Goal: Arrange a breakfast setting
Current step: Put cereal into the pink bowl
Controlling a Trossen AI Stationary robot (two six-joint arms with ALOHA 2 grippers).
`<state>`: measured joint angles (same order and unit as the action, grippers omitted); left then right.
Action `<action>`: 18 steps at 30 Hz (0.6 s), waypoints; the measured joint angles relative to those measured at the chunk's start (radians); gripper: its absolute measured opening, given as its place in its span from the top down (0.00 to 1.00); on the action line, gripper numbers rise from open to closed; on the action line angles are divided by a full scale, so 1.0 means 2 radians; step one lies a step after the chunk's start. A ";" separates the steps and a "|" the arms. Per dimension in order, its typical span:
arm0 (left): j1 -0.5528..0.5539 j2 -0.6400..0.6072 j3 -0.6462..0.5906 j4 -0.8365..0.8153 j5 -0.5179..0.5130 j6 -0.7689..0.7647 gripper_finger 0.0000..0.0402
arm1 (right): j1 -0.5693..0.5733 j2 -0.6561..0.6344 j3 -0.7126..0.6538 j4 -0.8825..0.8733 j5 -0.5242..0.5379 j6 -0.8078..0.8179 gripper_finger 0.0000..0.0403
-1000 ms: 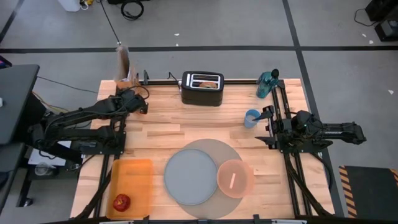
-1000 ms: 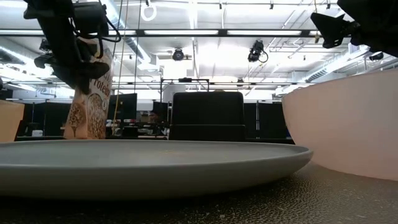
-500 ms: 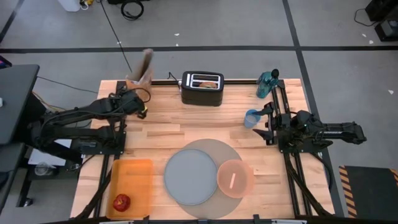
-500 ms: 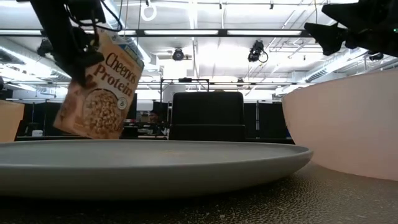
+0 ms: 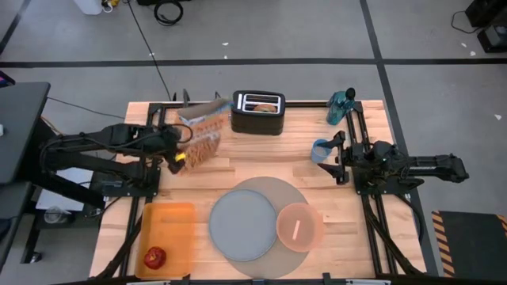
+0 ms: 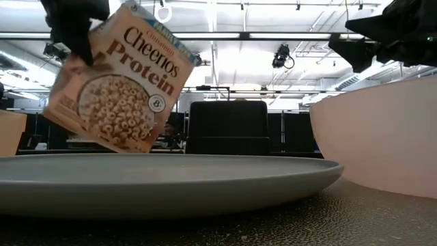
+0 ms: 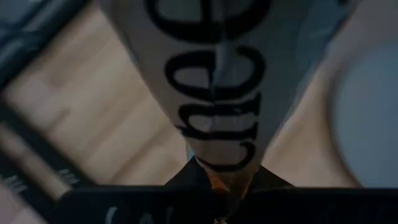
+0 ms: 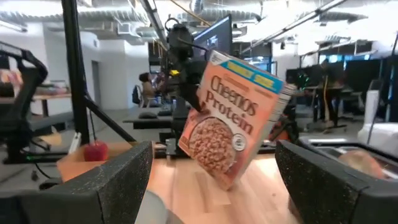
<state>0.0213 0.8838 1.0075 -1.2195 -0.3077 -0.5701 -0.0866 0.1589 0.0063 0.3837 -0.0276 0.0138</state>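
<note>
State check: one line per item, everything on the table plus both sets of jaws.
Cereal box: held off the table, tilted.
Left gripper: jaws shut on cereal box.
Right gripper: jaws open, empty.
Toaster: upright, bagel in slot.
Pink bowl: upright, spoon inside.
Plate: empty, on mat.
Apple: on orange tray.

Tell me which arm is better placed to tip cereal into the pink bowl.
Left. Its gripper already holds the tilted cereal box, off the table. The right gripper is empty, fingers open, near the blue cup.
</note>
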 joint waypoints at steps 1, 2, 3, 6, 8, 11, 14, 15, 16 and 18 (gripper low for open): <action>-0.012 0.000 0.003 0.002 0.014 0.000 0.98 | 0.001 0.001 0.000 0.000 -0.003 0.012 0.14; -0.024 0.001 0.005 0.005 0.029 0.000 0.98 | 0.003 0.001 0.000 0.001 -0.006 0.027 0.14; -0.037 0.004 0.007 0.012 0.040 0.001 0.98 | 0.006 0.002 0.000 0.003 -0.007 0.043 0.14; -0.073 0.022 0.016 0.039 0.047 0.009 0.98 | 0.020 0.004 0.000 0.005 -0.004 0.076 0.14; -0.091 0.045 0.032 0.045 0.042 0.020 0.97 | 0.035 0.009 0.000 0.003 0.008 0.082 0.14; -0.115 0.089 0.069 0.043 0.035 0.034 0.97 | 0.062 0.025 0.008 0.003 0.037 0.082 0.14; -0.128 0.139 0.122 0.028 0.036 0.055 0.97 | 0.095 0.049 0.024 0.004 0.075 0.080 0.14; -0.131 0.156 0.142 0.014 0.037 0.058 0.97 | 0.107 0.058 0.030 0.004 0.090 0.079 0.14; -0.133 0.173 0.160 -0.002 0.038 0.061 0.97 | 0.119 0.069 0.036 0.003 0.106 0.076 0.14; -0.134 0.205 0.195 -0.032 0.038 0.071 0.97 | 0.143 0.095 0.050 0.004 0.142 0.074 0.14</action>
<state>-0.2471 1.2935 1.3982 -1.2840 -0.2317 -0.4290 0.1999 0.3481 0.1066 0.3912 0.2573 0.1627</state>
